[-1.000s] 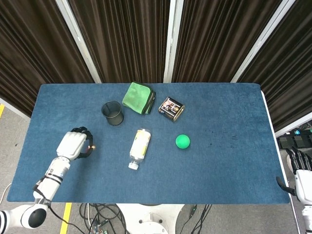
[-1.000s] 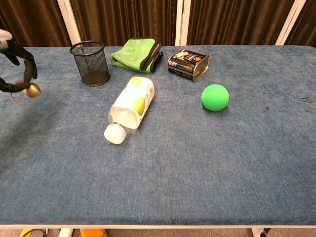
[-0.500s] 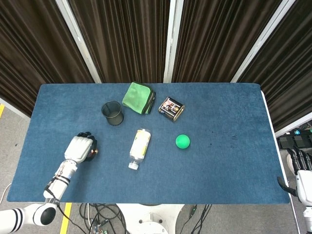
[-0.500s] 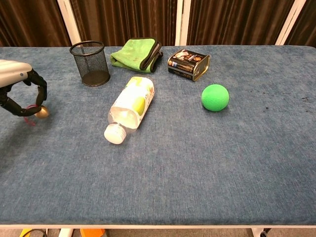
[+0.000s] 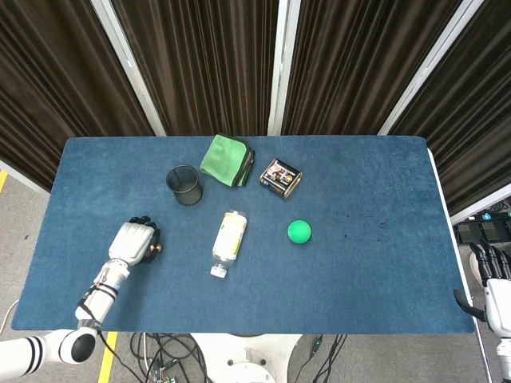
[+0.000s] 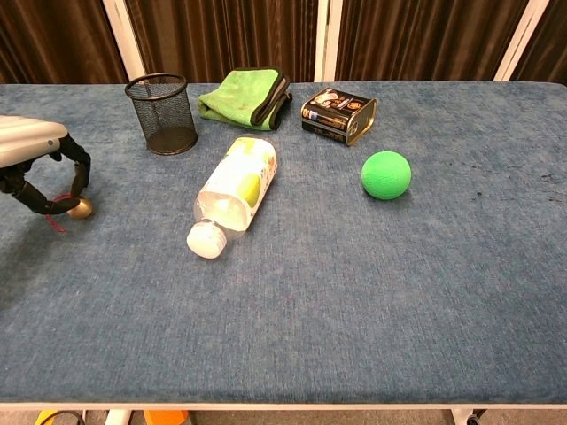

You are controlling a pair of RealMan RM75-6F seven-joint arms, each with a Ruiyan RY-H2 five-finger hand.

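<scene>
At the left of the blue cloth-covered surface, the left hand hangs low, its dark fingers curled in and pinching a small round gold-coloured object with a thin red cord trailing from it. The object sits right at the cloth; whether it touches cannot be told. Farther back and just to the right stands a black wire-mesh cup, upright. Right of the hand, near the middle, a clear plastic bottle with a yellow-green label lies on its side, its white cap pointing to the near side. Behind it, a folded green cloth with a dark edge lies at the far side, and next to that a small dark printed box. A green ball rests right of the bottle, apart from it. The right hand shows only in the head view, off the right edge of the surface, above its level; its dark fingers point level, toward the far side, holding nothing, but how far they are spread cannot be told.
</scene>
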